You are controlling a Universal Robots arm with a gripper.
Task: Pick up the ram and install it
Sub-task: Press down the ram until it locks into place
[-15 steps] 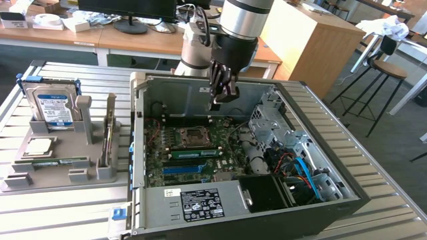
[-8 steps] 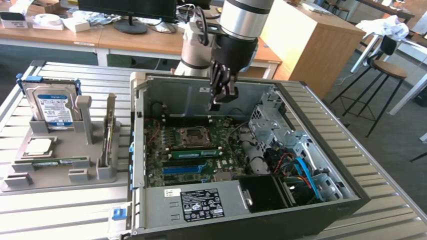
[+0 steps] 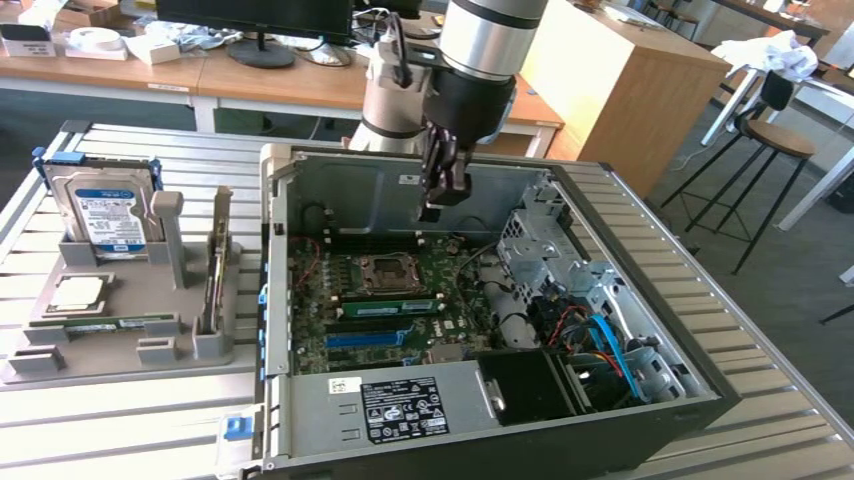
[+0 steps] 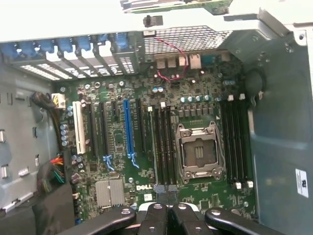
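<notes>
My hand over the open computer case.
My hand (image 3: 442, 196) hangs closed and empty above the motherboard (image 3: 400, 300). The ram (image 3: 107, 324) lies flat in the grey holder (image 3: 160, 355) on the counter (image 3: 134, 425), well apart on the exterior view's left.

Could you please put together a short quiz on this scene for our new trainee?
1. True or false: the ram lies in the grey holder.
2. The pincer hangs over: A) the open computer case, B) a monitor, C) a stool.
3. Fill in: the hard drive stands to the exterior view's ___ of the case.
Key: 1 true; 2 A; 3 left.
</notes>
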